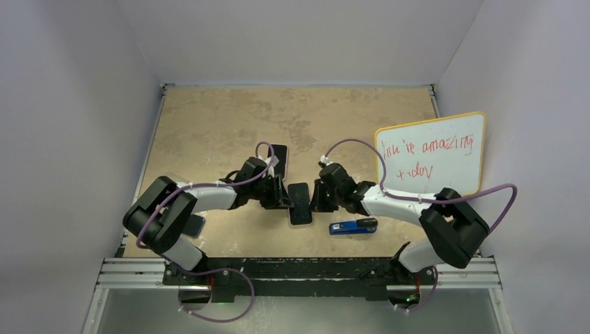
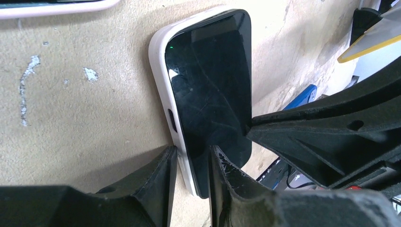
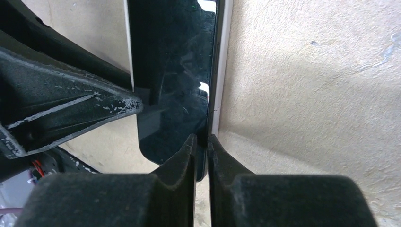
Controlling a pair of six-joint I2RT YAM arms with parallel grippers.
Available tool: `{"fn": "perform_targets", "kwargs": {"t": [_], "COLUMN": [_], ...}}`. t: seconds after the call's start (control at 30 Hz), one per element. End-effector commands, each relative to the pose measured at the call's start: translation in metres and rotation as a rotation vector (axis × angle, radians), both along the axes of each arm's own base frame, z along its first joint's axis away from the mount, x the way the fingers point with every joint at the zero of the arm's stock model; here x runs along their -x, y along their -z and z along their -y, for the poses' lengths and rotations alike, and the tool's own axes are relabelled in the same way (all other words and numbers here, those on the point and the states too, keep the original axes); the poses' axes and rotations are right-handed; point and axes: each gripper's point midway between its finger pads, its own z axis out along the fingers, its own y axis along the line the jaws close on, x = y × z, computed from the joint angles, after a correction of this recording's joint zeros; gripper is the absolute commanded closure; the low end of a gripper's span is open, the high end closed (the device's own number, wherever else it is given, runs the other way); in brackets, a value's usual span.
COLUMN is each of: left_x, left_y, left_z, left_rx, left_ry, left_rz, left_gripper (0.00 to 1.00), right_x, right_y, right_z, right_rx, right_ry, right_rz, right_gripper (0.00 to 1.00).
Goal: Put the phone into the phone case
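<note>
You had the phone (image 1: 300, 198) lying in the white phone case (image 2: 158, 61) mid-table, between both arms. Your left gripper (image 2: 194, 152) was part open at its left edge and your right gripper (image 3: 201, 140) was opening at the right rim. The glass looked slick and the shell stiff and light, so holding by the edges seemed safest.

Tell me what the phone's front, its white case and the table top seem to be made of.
The phone: front probably glass, glossy black, sharp reflections. The white case: smooth plastic or silicone, its sheen leaves it open. The table top: perhaps cork or fibreboard, matt beige, grainy and chipped.
</note>
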Motion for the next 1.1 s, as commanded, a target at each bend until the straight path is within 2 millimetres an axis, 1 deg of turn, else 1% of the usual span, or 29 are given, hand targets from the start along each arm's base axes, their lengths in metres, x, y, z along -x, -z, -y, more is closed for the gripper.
{"fn": "perform_targets", "kwargs": {"t": [0.0,0.13,0.23,0.37,0.53,0.67,0.87,1.0,1.07], "left_x": [-0.001,-0.003,-0.006,-0.006,-0.006,-0.007,0.000,0.002,0.002], "left_y": [-0.013,-0.018,-0.022,-0.021,-0.018,-0.008,-0.001,0.002,0.005], "left_z": [0.005,0.000,0.000,0.000,-0.003,-0.009,-0.006,-0.007,-0.009], "left_rx": [0.036,0.024,0.024,0.026,0.010,-0.039,-0.006,-0.015,-0.029], "left_ry": [0.016,-0.006,-0.012,-0.018,-0.026,-0.034,-0.025,-0.022,-0.024], "left_rz": [0.044,0.052,0.059,0.056,0.053,0.052,0.017,0.003,-0.002], "left_gripper": [0.70,0.71,0.71,0.71,0.71,0.71,0.70,0.76,0.79], "right_x": [-0.002,-0.009,-0.011,-0.015,-0.015,-0.015,-0.015,-0.011,-0.011], "right_y": [-0.024,-0.029,-0.028,-0.026,-0.020,-0.015,-0.010,-0.008,-0.011], "right_z": [-0.015,-0.008,-0.005,-0.001,-0.006,-0.011,-0.018,-0.029,-0.033], "right_rx": [-0.089,-0.089,-0.108,-0.141,-0.191,-0.245,-0.300,-0.350,-0.384], "right_ry": [0.007,0.056,0.088,0.125,0.132,0.133,0.131,0.103,0.094], "right_rz": [0.049,0.075,0.073,0.061,0.033,-0.003,-0.023,-0.057,-0.060], "right_gripper": [0.80,0.60,0.52,0.48,0.40,0.37,0.33,0.32,0.32]}}
